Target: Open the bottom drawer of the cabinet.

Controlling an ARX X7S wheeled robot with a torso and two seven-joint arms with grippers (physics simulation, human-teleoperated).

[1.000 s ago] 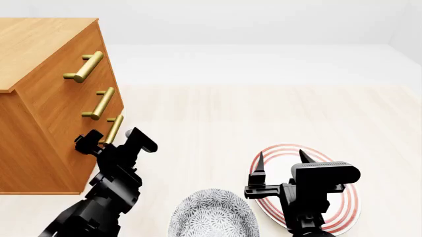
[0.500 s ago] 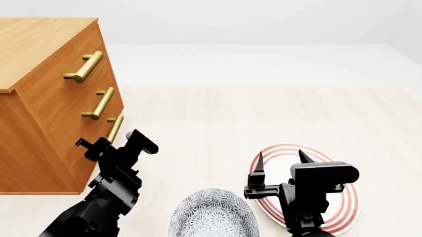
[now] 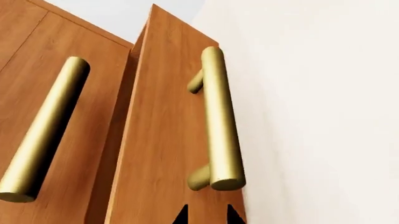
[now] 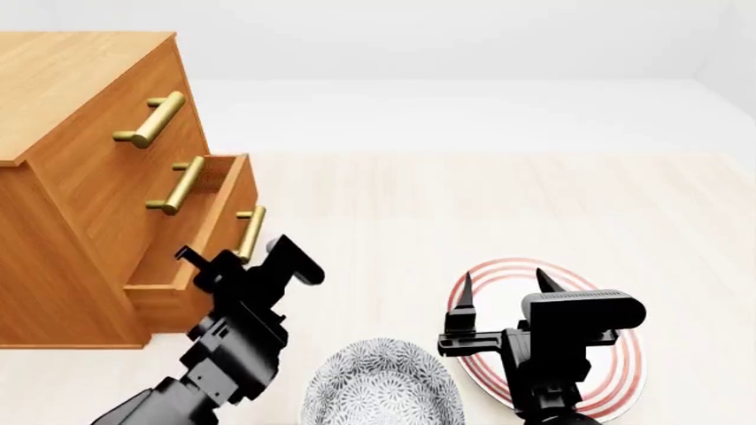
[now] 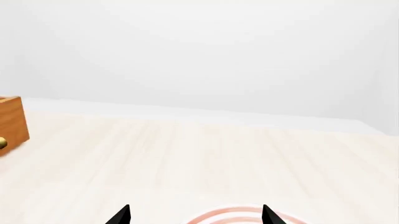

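The bottom drawer [image 4: 219, 235] is now standing partly out of the cabinet [image 4: 83, 177] at the scene's left, where half a second ago its front was lying flush with the two above; its plain box side is showing, so the opening looks underway but, I judge, not finished. Its brass handle [image 4: 250, 233] is sitting just beyond the left gripper [image 4: 236, 258], which has travelled right and nearer along with the drawer. In the left wrist view the handle [image 3: 219, 126] is lying just ahead of the fingertips [image 3: 181, 215], which are reading as partly closed with a clear gap between them. The left arm is reaching up from the near edge. The right gripper [image 4: 501, 288] is hanging spread and idle over the striped plate [image 4: 626, 359], beside a patterned bowl [image 4: 378, 390].
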